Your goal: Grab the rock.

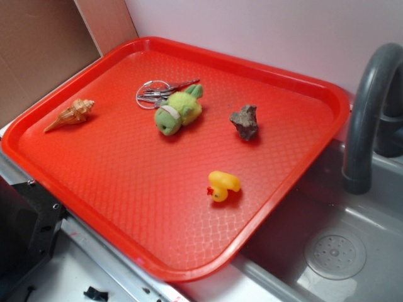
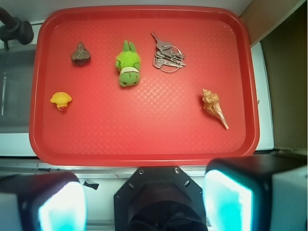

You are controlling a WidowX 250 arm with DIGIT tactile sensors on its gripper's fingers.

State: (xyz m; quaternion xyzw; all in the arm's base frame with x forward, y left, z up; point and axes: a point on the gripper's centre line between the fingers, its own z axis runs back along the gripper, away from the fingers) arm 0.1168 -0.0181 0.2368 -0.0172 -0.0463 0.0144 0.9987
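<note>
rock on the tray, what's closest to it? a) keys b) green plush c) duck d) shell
b: on the tray, the green plush sits right beside the rock; the duck is a little farther off, while the keys and shell lie beyond the plush.

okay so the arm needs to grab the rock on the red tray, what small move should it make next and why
Probably shift the open gripper toward the small jagged dark grey-brown rock. In the wrist view the fingers sit over the near edge of the red plastic tray, holding nothing, and the rock lies far off by the opposite rim, beside the green plush toy.
</note>
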